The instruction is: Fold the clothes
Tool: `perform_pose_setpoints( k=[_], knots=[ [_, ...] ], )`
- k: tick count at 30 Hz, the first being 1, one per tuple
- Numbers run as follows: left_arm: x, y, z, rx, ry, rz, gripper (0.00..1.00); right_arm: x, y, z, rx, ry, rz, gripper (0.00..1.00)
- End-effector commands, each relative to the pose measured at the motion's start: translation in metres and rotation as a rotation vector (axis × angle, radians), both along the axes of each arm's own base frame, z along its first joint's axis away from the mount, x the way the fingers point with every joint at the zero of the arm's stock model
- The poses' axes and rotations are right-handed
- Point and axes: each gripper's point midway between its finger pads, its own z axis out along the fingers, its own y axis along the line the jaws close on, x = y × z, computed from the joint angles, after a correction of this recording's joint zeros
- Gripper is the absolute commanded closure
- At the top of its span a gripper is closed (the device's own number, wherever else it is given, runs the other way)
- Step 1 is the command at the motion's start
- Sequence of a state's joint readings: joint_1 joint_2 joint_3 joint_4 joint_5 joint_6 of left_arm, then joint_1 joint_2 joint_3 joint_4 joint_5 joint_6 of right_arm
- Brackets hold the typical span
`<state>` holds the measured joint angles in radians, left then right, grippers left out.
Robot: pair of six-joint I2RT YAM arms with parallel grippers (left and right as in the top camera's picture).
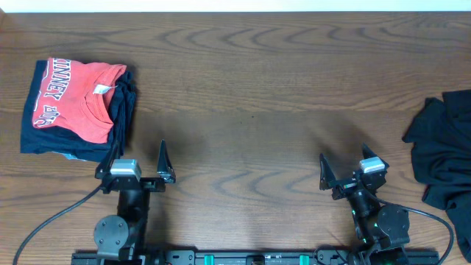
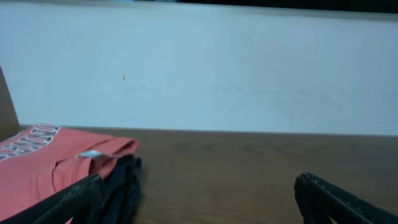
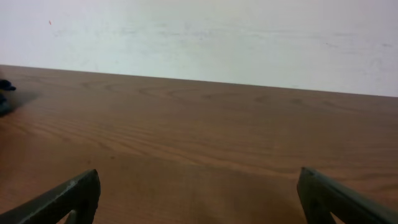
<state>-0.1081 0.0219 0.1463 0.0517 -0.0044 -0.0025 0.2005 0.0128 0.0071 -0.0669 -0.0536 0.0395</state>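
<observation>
Even, soft light lay across the table point(image 1: 250, 81), shadows were faint, the black garment point(image 1: 445, 147) lost detail in darkness, wrist views looked dimmer and hazy, the right gripper's fingers point(image 3: 68, 200) were blurred up close, the wall point(image 2: 249, 74) was grainy

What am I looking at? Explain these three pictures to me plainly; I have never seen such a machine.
Two robot arms sit at a wooden table. The overhead picture looks down from above. The other two come from cameras on each wrist, so the dark prongs at their bottom edges are that arm's own fingers. The left end effector and the right end effector both stand open and hold nothing. At the left lies a folded stack, a coral-red T-shirt on a navy garment. At the right lies a crumpled black garment.
</observation>
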Motion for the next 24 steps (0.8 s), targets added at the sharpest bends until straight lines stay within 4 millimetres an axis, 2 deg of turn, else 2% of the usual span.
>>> perform_pose_setpoints(
  k=[1,5,16,24],
  knots=[
    [0.003,0.002,-0.008,0.004,-0.032,0.012,0.02,0.000,-0.001,-0.001,-0.014,-0.002,-0.004,0.01],
    [0.008,0.001,-0.025,-0.008,-0.039,0.010,0.02,0.000,-0.001,-0.001,-0.014,-0.002,-0.004,0.01],
    [0.007,0.001,-0.094,0.020,0.242,0.012,0.02,0.000,-0.001,-0.001,-0.014,-0.002,-0.004,0.01],
    [0.007,0.002,-0.095,0.021,0.246,0.012,0.02,0.000,-0.001,-0.001,-0.014,-0.002,-0.004,0.01]
  ],
)
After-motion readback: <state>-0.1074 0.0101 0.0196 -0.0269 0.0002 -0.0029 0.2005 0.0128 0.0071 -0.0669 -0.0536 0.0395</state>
